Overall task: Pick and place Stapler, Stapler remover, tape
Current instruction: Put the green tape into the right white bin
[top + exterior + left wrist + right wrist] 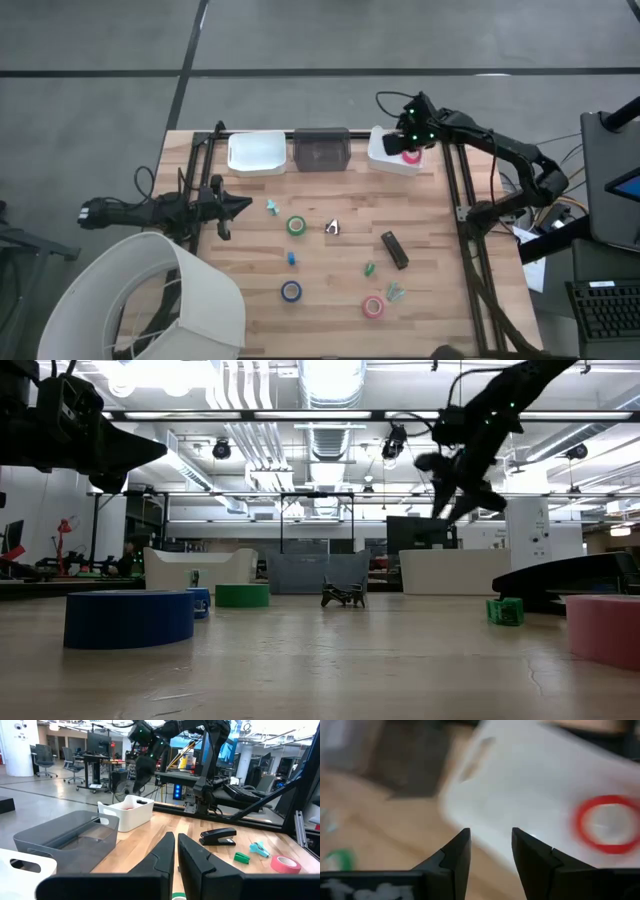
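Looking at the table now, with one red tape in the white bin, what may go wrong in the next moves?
1. The right hand hangs open low over the right white bin, where a red tape lies; leaving, it may clip the bin's wall.
2. The silvery staple remover and teal remover are small; a grasp may slip.
3. The stapler lies beside a small green piece; reaching may knock it.
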